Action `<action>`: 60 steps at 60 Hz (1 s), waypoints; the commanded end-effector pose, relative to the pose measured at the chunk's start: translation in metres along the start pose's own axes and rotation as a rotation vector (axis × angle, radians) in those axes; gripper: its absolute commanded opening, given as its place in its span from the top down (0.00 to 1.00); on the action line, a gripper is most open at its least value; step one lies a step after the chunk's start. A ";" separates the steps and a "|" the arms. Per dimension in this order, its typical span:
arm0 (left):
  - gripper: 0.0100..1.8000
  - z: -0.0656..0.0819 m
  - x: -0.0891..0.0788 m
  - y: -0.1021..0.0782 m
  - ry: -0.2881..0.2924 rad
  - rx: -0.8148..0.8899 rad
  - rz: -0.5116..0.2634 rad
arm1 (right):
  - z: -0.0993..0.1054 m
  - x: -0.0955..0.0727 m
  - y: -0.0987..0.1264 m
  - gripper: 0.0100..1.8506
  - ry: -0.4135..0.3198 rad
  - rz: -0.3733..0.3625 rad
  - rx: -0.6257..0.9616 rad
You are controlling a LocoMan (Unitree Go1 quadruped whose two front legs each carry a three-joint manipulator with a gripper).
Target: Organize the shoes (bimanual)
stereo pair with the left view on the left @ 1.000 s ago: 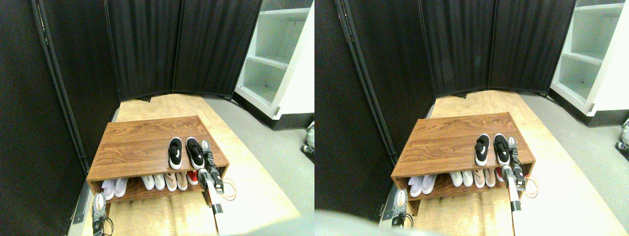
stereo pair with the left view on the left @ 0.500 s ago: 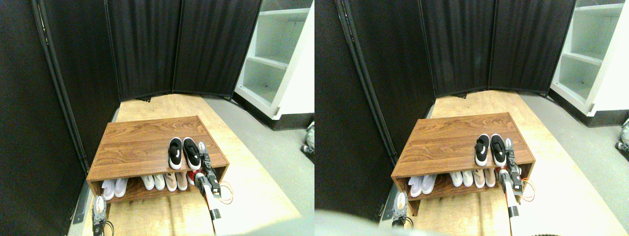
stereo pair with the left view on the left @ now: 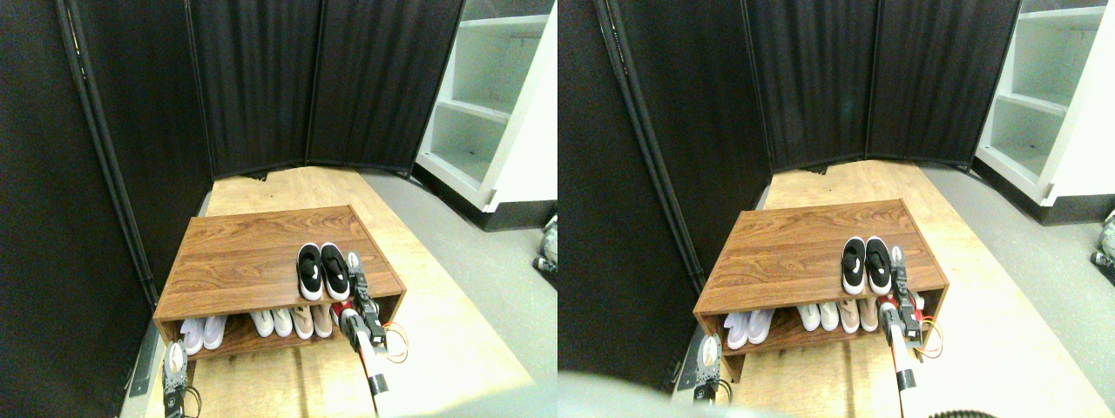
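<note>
Two black shoes with white soles stand side by side on top of the wooden shoe rack (stereo pair with the left view on the left: 244, 252), toes pointing away. The left shoe (stereo pair with the left view on the left: 308, 272) shows a white mark; the right shoe (stereo pair with the left view on the left: 334, 271) touches it. My right gripper (stereo pair with the left view on the left: 354, 266) rests against the outer side of the right shoe, its pale arm rising from the bottom right. My left gripper (stereo pair with the left view on the left: 175, 359) hangs low at the rack's front left corner, away from the shoes.
On the rack's lower shelf sit white shoes (stereo pair with the left view on the left: 202, 332), beige shoes (stereo pair with the left view on the left: 300, 321) and a red shoe (stereo pair with the left view on the left: 341, 312). Black curtain panels (stereo pair with the left view on the left: 261, 87) close off the back and left. A white shelf unit (stereo pair with the left view on the left: 488, 104) stands at the right.
My right gripper has moved left, pushing the right shoe up against the left shoe; the gap between them has closed. The left arm has stayed still.
</note>
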 end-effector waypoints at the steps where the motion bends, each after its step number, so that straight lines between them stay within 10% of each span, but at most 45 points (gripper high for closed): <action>1: 0.99 0.001 0.005 -0.003 0.005 -0.012 -0.028 | -0.022 -0.007 -0.026 1.00 0.078 -0.120 -0.024; 28: 0.99 0.002 0.006 -0.001 0.012 -0.013 -0.035 | -0.016 -0.010 -0.028 1.00 0.070 -0.116 -0.035; 60: 0.99 -0.001 0.006 -0.004 0.016 -0.047 0.000 | 0.060 -0.008 0.036 1.00 -0.102 -0.017 -0.180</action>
